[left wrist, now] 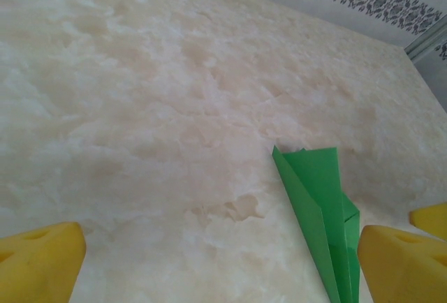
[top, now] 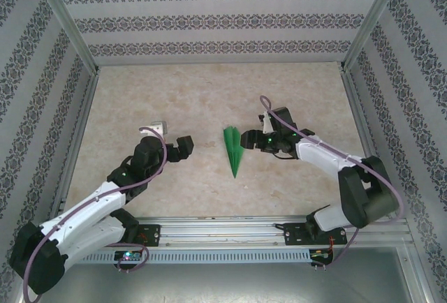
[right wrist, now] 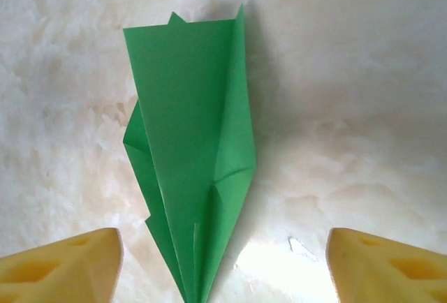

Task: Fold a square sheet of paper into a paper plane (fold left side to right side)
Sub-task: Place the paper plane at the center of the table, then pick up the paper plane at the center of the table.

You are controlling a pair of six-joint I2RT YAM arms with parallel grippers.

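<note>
The square sheet of paper is folded into a slim, bright green paper plane (top: 232, 151) that lies flat near the middle of the table, its point toward the near edge. My right gripper (top: 253, 139) hovers just right of its wide end. In the right wrist view the plane (right wrist: 192, 156) lies between that gripper's (right wrist: 223, 268) wide-open yellow fingers (right wrist: 63, 264), touching neither. My left gripper (top: 183, 146) stands open to the left of the plane. In the left wrist view the plane (left wrist: 318, 205) lies beside the right yellow finger (left wrist: 401, 264) of the open gripper (left wrist: 223, 275).
The beige marbled tabletop (top: 209, 100) is enclosed by patterned walls (top: 216, 24) at the back and sides. A metal rail (top: 223, 227) carrying both arm bases runs along the near edge.
</note>
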